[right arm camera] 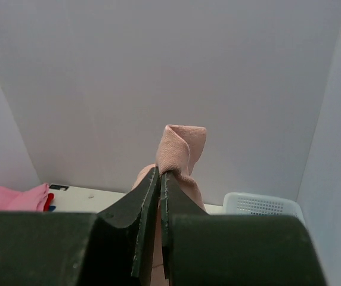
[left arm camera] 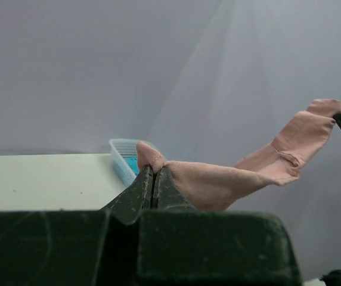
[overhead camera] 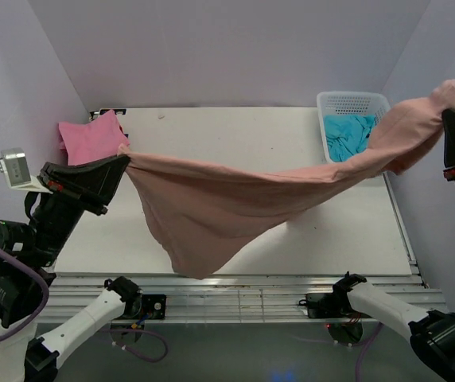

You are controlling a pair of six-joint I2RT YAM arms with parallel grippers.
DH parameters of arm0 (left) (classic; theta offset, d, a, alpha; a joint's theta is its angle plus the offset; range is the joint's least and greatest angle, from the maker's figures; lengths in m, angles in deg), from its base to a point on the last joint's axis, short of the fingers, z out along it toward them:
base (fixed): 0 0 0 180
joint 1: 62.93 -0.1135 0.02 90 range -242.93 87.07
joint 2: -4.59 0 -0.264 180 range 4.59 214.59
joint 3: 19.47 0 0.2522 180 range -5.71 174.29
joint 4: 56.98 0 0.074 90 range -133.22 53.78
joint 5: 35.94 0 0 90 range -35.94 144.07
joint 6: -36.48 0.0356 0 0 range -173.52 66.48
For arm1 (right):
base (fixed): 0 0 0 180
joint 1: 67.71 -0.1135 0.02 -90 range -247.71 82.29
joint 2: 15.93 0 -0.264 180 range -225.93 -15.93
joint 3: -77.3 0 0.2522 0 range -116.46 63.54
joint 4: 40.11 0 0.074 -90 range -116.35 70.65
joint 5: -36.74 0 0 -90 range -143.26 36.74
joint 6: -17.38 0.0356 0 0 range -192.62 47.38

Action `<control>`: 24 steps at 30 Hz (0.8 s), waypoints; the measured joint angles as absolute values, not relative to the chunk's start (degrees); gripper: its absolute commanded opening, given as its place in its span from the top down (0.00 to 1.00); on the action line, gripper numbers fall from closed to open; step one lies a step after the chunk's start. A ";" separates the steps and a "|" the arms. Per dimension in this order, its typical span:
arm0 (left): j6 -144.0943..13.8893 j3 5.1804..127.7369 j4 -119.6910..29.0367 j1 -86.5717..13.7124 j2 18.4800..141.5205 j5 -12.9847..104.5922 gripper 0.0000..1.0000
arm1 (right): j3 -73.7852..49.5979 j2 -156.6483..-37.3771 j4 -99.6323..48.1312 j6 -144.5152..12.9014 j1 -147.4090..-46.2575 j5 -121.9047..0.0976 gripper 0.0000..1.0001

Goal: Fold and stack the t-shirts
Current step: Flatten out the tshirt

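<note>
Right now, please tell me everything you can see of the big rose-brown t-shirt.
The rose-brown t-shirt is soft, plain knit cloth, unfolded and bunched. It hangs in the air above the table, one end pinched in the shut left gripper, the other end in the shut right gripper. Its middle sags into a loose pointed drape toward the near edge; whether it touches the table cannot be told.

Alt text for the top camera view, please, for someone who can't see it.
A rose-brown shirt hangs stretched and sagging above a white table, with the left pincer and right pincer each shut on one end. A pink shirt lies far left; a far-right basket holds a turquoise shirt.
</note>
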State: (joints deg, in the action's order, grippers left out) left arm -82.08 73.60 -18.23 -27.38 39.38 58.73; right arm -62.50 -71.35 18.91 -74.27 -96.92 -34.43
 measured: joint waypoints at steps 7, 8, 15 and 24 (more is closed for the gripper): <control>-85.29 86.01 -10.47 -42.55 39.31 44.02 1.00 | -64.66 -66.17 21.16 -73.03 -96.92 -40.99 0.90; -85.53 89.23 -9.25 -45.43 39.51 41.92 1.00 | -65.60 -66.06 21.18 -72.72 -96.92 -41.71 0.90; -86.80 96.61 -9.68 -53.30 39.10 31.83 1.00 | -64.44 -64.79 19.59 -71.23 -96.92 -45.38 0.91; -86.69 83.02 -10.30 -53.45 42.72 30.01 1.00 | -52.44 -65.49 16.24 -72.92 -96.92 -45.12 0.92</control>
State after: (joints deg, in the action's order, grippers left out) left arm -86.69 83.02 -10.30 -53.45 42.72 30.01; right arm -52.44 -65.49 16.24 -72.92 -96.92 -45.12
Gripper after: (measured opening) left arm 0.011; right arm 0.090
